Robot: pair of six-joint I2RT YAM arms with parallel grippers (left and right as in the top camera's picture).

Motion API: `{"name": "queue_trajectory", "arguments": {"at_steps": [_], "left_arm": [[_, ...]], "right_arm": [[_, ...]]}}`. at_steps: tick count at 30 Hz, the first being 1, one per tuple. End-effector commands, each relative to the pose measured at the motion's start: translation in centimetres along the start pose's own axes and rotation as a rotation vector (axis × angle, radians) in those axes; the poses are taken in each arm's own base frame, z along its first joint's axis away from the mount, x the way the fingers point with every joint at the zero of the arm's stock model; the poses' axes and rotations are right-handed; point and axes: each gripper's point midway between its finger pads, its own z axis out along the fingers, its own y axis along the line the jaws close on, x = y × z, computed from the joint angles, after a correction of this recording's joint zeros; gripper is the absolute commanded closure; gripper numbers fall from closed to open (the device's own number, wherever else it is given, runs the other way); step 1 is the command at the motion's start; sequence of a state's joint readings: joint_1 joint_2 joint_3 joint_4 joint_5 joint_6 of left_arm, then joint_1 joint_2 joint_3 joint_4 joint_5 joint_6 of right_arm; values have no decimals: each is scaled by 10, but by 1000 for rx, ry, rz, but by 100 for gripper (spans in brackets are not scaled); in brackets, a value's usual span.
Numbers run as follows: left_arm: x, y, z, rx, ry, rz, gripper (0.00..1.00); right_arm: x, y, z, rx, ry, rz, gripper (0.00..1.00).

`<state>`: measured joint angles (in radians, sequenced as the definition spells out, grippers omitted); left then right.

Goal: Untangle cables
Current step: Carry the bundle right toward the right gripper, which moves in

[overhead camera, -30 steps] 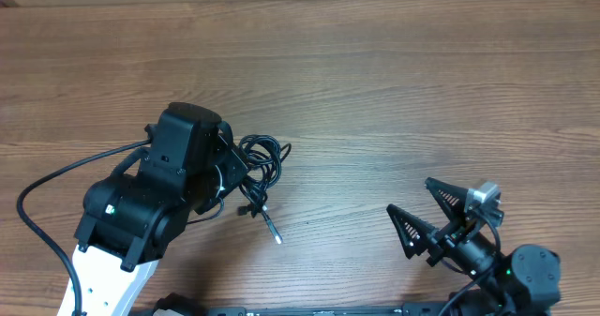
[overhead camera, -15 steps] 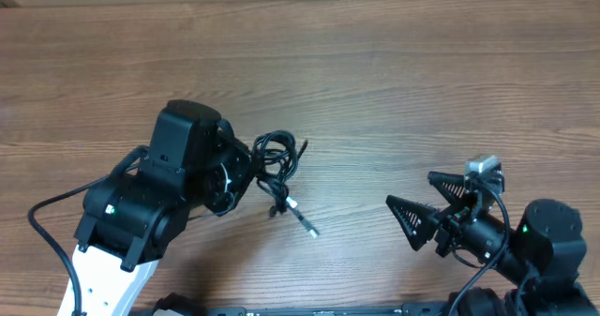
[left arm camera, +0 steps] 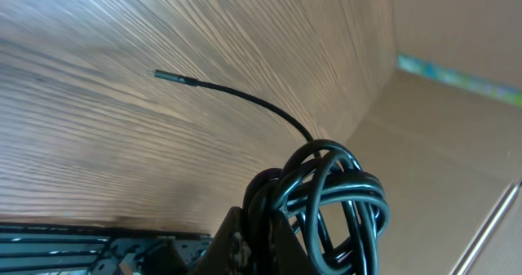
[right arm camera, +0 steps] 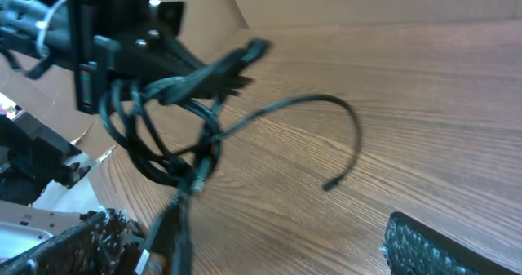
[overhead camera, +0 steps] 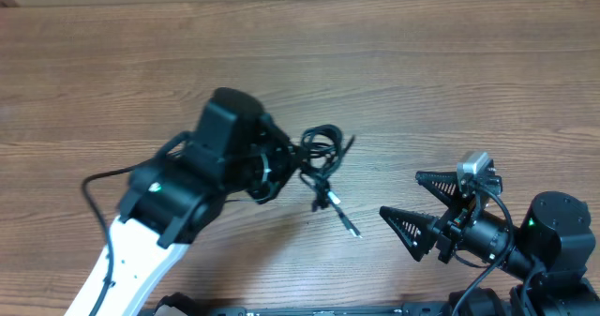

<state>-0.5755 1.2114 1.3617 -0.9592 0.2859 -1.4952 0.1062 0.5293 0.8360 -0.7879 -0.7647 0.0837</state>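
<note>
Cables [overhead camera: 321, 147] sit near the middle of the table [overhead camera: 422, 63], a tangle of thin black loops pinched at its left edge by the left gripper [overhead camera: 289, 157]. Farthest left, the left arm [overhead camera: 159, 199] reaches in from the lower left corner of the overhead view, its black wrist angled up and to the right. Its jaws are closed on the bundle. The left wrist view shows a dark finger [left arm camera: 249, 242] pressed against several overlapping coils, which bulge out past it. From the right wrist view the bundle looks raised off the wood rather than lying on it, with loops drooping below the fingers.

Just right of the tangle, one short strand [overhead camera: 347, 142] sticks out up and to the right. Another cord runs down and to the right from the loops and ends in a small plug [overhead camera: 349, 226] with a pale metal tip, between the bundle and the right arm. Whether that plug touches the wood I cannot tell.

Further right, well apart from the cords, the right gripper [overhead camera: 399, 194] hovers near the lower edge of the overhead view. It touches nothing, and its two triangular fingers [overhead camera: 441, 183] are spread wide, pointing left toward the plug.
</note>
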Motion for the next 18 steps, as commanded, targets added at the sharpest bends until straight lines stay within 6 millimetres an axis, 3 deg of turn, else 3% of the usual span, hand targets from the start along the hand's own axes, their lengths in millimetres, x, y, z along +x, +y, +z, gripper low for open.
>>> {"name": "queue_trajectory", "arguments": {"at_steps": [1, 12, 18], "left_arm": [[18, -11, 15, 13, 65, 8, 96], [53, -28, 56, 29, 252, 58, 96], [64, -35, 55, 62, 308, 101, 96]], "right_arm": [[-13, 12, -5, -33, -35, -56, 0], [-16, 14, -5, -43, -46, -59, 0], [-12, 15, -5, -48, -29, -44, 0]]}}
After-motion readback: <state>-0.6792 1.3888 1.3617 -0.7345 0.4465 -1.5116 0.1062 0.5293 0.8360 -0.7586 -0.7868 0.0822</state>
